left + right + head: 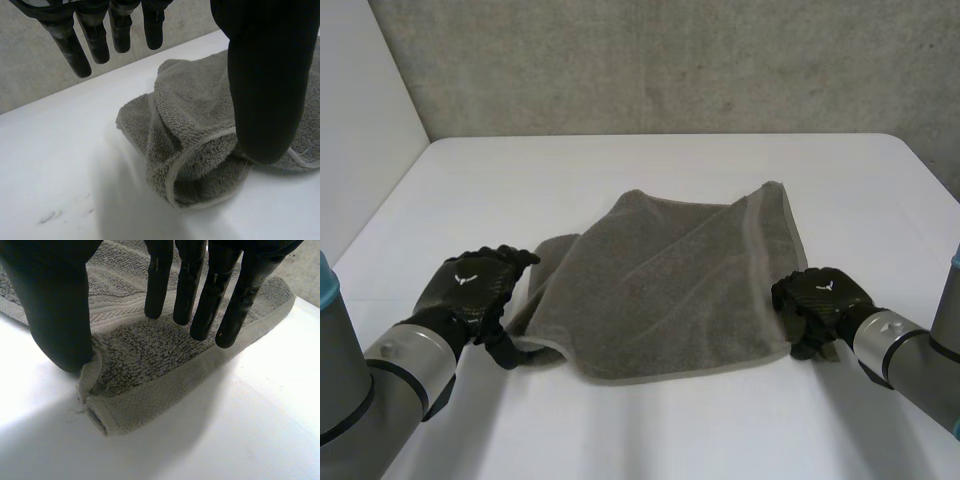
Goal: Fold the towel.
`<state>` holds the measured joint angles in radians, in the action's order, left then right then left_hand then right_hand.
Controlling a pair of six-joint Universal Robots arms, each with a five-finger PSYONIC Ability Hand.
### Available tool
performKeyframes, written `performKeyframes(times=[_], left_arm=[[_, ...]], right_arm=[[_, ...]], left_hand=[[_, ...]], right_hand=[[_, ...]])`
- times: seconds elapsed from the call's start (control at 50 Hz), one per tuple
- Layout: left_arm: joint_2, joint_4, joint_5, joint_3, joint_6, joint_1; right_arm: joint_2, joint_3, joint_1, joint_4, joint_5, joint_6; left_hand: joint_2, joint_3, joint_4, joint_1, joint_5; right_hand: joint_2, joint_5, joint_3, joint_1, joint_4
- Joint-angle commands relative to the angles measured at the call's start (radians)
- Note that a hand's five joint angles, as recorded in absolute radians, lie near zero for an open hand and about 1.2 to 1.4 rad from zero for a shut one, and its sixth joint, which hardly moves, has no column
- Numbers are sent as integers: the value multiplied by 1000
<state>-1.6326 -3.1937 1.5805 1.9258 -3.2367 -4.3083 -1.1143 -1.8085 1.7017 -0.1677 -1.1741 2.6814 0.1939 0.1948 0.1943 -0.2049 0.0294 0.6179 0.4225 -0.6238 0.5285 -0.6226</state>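
A grey towel (670, 290) lies rumpled on the white table (650, 160), partly doubled over, with its hem running along the near and right sides. My left hand (475, 285) hovers at the towel's near left corner, where the cloth (190, 115) is bunched into a loose roll. Its fingers (95, 40) are straight above the table and its thumb (265, 75) hangs over the roll. My right hand (820, 298) is at the near right corner. There its fingers (200, 295) hover straight over the hemmed edge (150, 355), and the thumb (60, 300) touches the upturned corner.
A grey concrete wall (670, 60) stands behind the table, and a white panel (360, 100) borders it on the left. Bare tabletop stretches beyond the towel and in front of it.
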Motion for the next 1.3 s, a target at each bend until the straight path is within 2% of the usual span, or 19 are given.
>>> performKeyframes(times=[0.02, 0.04, 0.08, 0.1, 0.12, 0.14, 0.3, 0.34, 0.44, 0.68, 0.78, 0.82, 0.94, 0.98, 1.0, 1.04, 1.18, 1.24, 1.3], left_arm=[[-3, 0, 0, 2, 0, -1], [-4, 0, 0, 4, 0, -1], [-6, 0, 0, 4, 0, -1], [-7, 0, 0, 7, 0, -1], [-7, 0, 0, 7, 0, -1], [-7, 0, 0, 10, 0, 1], [-10, 3, 4, 24, 44, 4], [-15, 3, 4, 24, 115, 5], [-67, 3, 4, 24, 190, 13], [-161, -6, 9, 22, 202, 38], [-204, -46, 36, 9, 202, 38], [-234, -103, 50, 5, 198, 33], [-268, -169, 52, -4, 196, 24], [-289, -196, 52, -22, 196, 18], [-289, -196, 52, -22, 196, 18], [-317, -219, 52, -39, 195, 6], [-342, -227, 52, -60, 155, -18], [-331, -230, 50, -67, 127, -25], [-249, -227, 47, -83, 91, -31]], right_arm=[[17, 24, -1, -1, 2, -2], [17, 24, -1, -1, 2, -2], [19, 40, 0, -9, 2, 0], [19, 40, -1, -9, 2, 0], [19, 49, -1, -21, 1, 11], [16, 57, -4, -36, -2, 18], [-16, 67, -2, -84, -38, 89], [-29, 64, -2, -84, -39, 101], [-67, 49, -2, -85, -39, 115], [-111, 43, -33, -84, -55, 172], [-116, 40, -36, -84, -55, 175], [-118, 43, -39, -84, -55, 175], [-133, 43, -56, -84, -56, 175], [-136, 40, -56, -84, -56, 176], [-137, 40, -57, -84, -56, 175], [-137, 40, -59, -84, -56, 175], [-167, 49, -71, -84, -58, 175], [-189, 69, -73, -75, -55, 167], [-205, 92, -71, -65, -53, 164]], left_hand=[[14, 13, 13, -3, 4], [14, 13, 13, -3, 4], [17, 16, 16, -6, 7], [20, 19, 19, -9, 10], [20, 19, 19, -9, 10], [25, 25, 25, -14, 15], [34, 33, 34, -23, 24], [40, 39, 40, -29, 30], [49, 48, 49, -38, 39], [96, 95, 96, -85, 86], [210, 210, 210, -199, 200], [316, 315, 315, -305, 306], [498, 497, 498, -487, 488], [741, 740, 740, -730, 731], [742, 741, 741, -731, 732], [900, 899, 899, -889, 890], [1202, 1201, 1201, -1191, 1192], [1202, 1201, 1202, -1191, 1192], [1202, 1201, 1202, -1191, 1192]], right_hand=[[259, 280, -253, 348, -254], [260, 281, -254, 349, -255], [531, 552, -525, 621, -526], [533, 554, -527, 622, -528], [739, 760, -733, 829, -734], [778, 799, -772, 867, -773], [778, 799, -773, 868, -774], [778, 799, -773, 868, -774], [778, 799, -773, 868, -774], [778, 799, -773, 868, -774], [778, 799, -773, 868, -774], [778, 799, -773, 868, -774], [778, 799, -773, 868, -774], [778, 799, -773, 868, -774], [778, 799, -773, 868, -774], [778, 799, -773, 868, -774], [778, 799, -773, 868, -774], [778, 799, -773, 868, -774], [778, 799, -773, 868, -774]])
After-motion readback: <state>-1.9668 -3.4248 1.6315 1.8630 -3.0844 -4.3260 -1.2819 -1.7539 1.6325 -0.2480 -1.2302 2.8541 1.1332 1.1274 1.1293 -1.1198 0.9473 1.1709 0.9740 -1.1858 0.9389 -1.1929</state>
